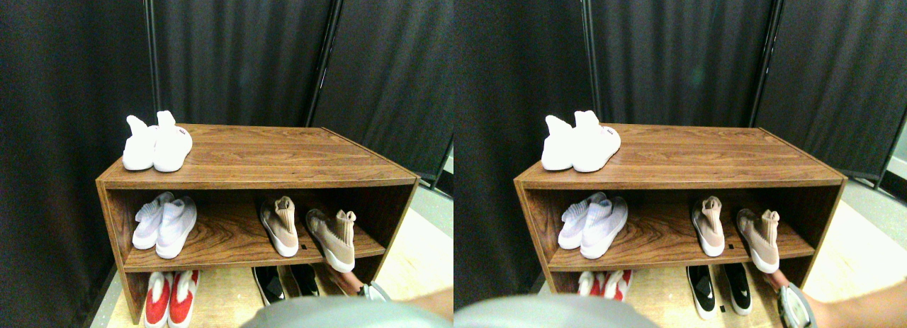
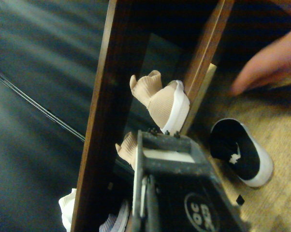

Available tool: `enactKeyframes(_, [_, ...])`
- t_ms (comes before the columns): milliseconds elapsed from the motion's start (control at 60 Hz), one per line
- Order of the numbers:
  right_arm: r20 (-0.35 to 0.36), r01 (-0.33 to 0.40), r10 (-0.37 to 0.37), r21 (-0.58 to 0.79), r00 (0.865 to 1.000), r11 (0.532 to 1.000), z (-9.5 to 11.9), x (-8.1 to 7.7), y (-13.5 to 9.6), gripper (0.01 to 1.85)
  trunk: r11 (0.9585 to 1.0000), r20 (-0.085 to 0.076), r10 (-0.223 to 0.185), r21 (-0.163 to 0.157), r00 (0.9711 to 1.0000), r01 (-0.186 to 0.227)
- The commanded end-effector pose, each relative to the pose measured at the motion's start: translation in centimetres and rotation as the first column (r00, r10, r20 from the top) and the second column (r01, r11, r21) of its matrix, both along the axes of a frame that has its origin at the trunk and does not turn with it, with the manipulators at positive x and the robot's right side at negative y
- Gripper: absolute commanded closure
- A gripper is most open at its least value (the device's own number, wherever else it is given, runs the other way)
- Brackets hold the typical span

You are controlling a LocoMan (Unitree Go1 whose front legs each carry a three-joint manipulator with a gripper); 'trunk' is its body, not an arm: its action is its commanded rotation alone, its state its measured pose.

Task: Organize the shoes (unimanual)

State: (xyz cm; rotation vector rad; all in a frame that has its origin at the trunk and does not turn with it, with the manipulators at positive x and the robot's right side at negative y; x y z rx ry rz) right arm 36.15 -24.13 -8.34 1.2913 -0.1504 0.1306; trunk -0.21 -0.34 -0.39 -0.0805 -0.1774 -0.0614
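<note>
Two tan knit shoes stand on the middle shelf of the wooden rack (image 1: 255, 178). One (image 1: 279, 226) sits well in, and the other (image 1: 333, 239) is further right with its heel over the shelf's front edge. In the wrist view that right tan shoe (image 2: 167, 101) lies just beyond my right gripper (image 2: 160, 145), and the collar of the other tan shoe (image 2: 126, 147) peeks from behind it. The low black pair (image 1: 283, 282) rests on the floor under the shelf, and one black shoe (image 2: 242, 154) shows beside the gripper. I cannot make out the gripper in the stereo pair view.
A person's hand (image 1: 347, 282) reaches in from the lower right, under the overhanging tan shoe, and shows blurred in the wrist view (image 2: 271, 63). A white pair (image 1: 156, 142) stands on the rack top, a pale pair (image 1: 164, 225) at the shelf's left, and a red-and-white pair (image 1: 172, 297) on the floor.
</note>
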Motion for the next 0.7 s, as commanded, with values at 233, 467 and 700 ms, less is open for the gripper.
enactKeyframes(233, [0.025,-0.030,0.031,-0.055,0.999,0.998,0.9,0.0,-0.1,0.85,0.9999,-0.023,-0.002,-0.010,0.9997,0.002])
enactKeyframes(467, [0.035,-0.018,0.020,-0.055,0.999,0.998,1.2,1.1,-0.4,0.35,1.0000,-0.024,-0.005,-0.006,0.9997,0.005])
enactKeyframes(700, [0.019,0.027,-0.026,-0.033,0.999,0.999,2.1,3.1,-0.6,0.35,1.0000,-0.028,-0.005,-0.004,0.9996,0.004])
